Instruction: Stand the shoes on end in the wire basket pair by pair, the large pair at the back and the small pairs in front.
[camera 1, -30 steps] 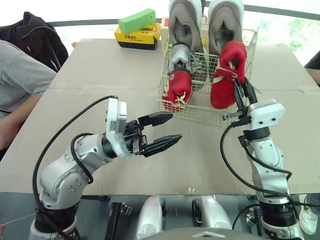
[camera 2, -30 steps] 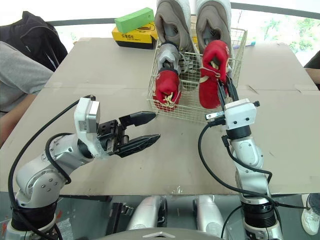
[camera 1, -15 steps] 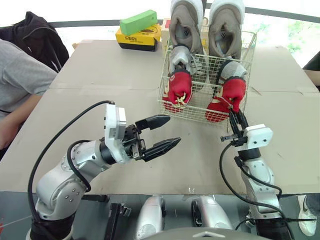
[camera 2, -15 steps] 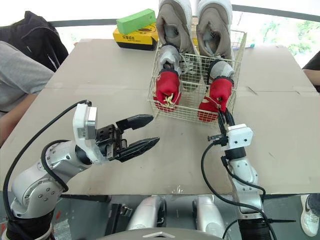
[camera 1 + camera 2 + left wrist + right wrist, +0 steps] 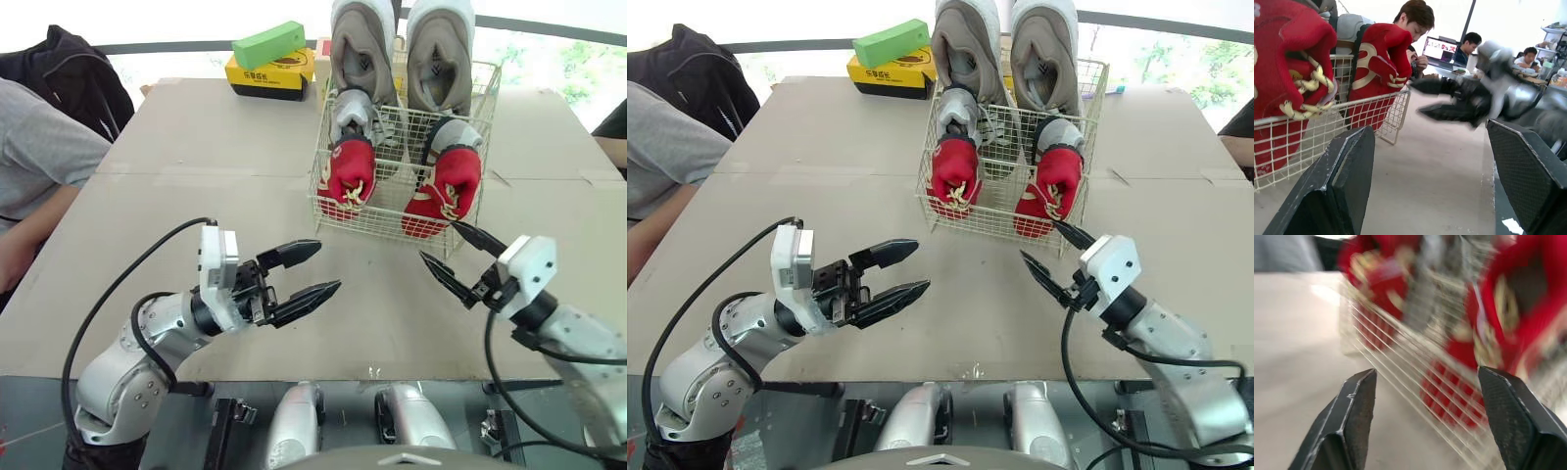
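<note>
Red small shoes stand on end at the front of the wire basket, the large grey pair behind; with left gripper and right gripper both spread empty above the table, you cannot yet treat loading as complete and need to keep the right arm close to the basket.

The wire basket sits on the table, just ahead of the right claw and ahead and right of the left claw. In it, the small shoes stand nearest the claws, with the big shoes behind them. Stacked boxes lie far beyond the left claw.
</note>
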You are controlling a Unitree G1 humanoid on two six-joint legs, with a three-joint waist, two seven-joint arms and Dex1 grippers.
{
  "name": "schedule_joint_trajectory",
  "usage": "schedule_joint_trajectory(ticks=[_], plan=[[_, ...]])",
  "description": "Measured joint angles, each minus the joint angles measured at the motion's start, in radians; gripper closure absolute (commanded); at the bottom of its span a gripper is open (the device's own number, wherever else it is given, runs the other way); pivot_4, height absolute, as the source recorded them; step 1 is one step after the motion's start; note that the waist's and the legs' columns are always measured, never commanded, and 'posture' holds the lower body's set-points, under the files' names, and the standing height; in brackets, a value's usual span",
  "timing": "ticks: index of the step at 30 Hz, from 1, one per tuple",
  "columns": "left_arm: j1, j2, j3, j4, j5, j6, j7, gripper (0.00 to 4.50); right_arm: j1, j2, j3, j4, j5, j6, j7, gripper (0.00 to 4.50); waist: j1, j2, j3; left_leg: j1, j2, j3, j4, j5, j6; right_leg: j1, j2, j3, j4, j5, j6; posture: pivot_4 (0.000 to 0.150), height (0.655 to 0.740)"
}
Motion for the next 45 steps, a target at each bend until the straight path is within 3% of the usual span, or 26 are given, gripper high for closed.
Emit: schedule_joint_trajectory(ticks=[4,9,14,21,28,38,43,45], plan=[[0.024,-0.013,-0.004,0.022,0.025,-0.033,-0.028,0.56,-0.255,-0.093,0.046,-0.048,0.104,0.218,0.043,1.41,0.000,-0.001,0.000,0.000,0.000,-0.001,0.000,0.000,0.000,-0.001,0.001,-0.001,0.000,0.000,0.000,0.150,0.7400],[0.035,-0.018,-0.001,0.048,0.047,-0.065,-0.047,0.56,-0.582,0.091,0.157,0.183,0.069,0.421,-0.093,1.41,0.005,-0.002,0.000,-0.003,-0.001,-0.001,0.000,0.000,0.000,-0.002,0.002,-0.001,-0.001,0.001,-0.002,0.150,0.7400],[0.080,-0.032,0.002,0.040,0.058,-0.083,-0.035,0.56,-0.655,0.167,0.245,0.307,-0.028,0.428,-0.119,1.41,0.006,-0.001,0.000,-0.005,-0.002,0.001,-0.001,-0.002,0.004,-0.003,-0.001,0.000,-0.003,0.002,0.003,0.150,0.7400],[0.140,-0.042,0.006,0.005,0.075,-0.098,0.001,0.56,-0.702,0.216,0.249,0.345,-0.070,0.404,-0.079,4.49,0.002,-0.001,0.001,-0.004,-0.002,0.001,0.000,-0.003,0.004,-0.003,-0.001,-0.001,-0.002,0.001,0.001,0.150,0.7400],[0.150,-0.046,0.005,-0.011,0.078,-0.109,0.022,0.56,-0.786,0.224,0.252,0.365,-0.077,0.484,-0.055,4.49,-0.007,0.001,0.001,-0.004,-0.001,0.002,-0.001,-0.003,0.004,-0.004,0.000,0.000,-0.001,0.002,0.002,0.150,0.7400],[0.154,-0.057,-0.005,-0.014,0.091,-0.112,0.043,0.56,-0.939,0.269,0.180,0.317,-0.015,0.873,-0.133,4.49,-0.013,0.001,0.002,-0.005,-0.001,0.001,-0.002,-0.003,0.004,-0.005,-0.002,-0.001,-0.002,0.002,0.002,0.150,0.7400],[0.147,-0.063,-0.016,-0.016,0.095,-0.114,0.044,0.56,-0.959,0.270,0.167,0.279,0.018,0.949,-0.127,4.49,-0.016,0.001,0.002,-0.005,-0.001,0.001,-0.003,-0.003,0.004,-0.005,-0.002,-0.002,-0.002,0.002,0.002,0.150,0.7400],[0.141,-0.066,-0.027,-0.016,0.096,-0.114,0.044,0.56,-0.957,0.272,0.171,0.281,0.017,0.947,-0.122,3.77,-0.018,0.001,0.002,-0.005,-0.001,0.001,-0.003,-0.003,0.004,-0.005,-0.001,-0.002,-0.002,0.002,0.002,0.150,0.7400]])
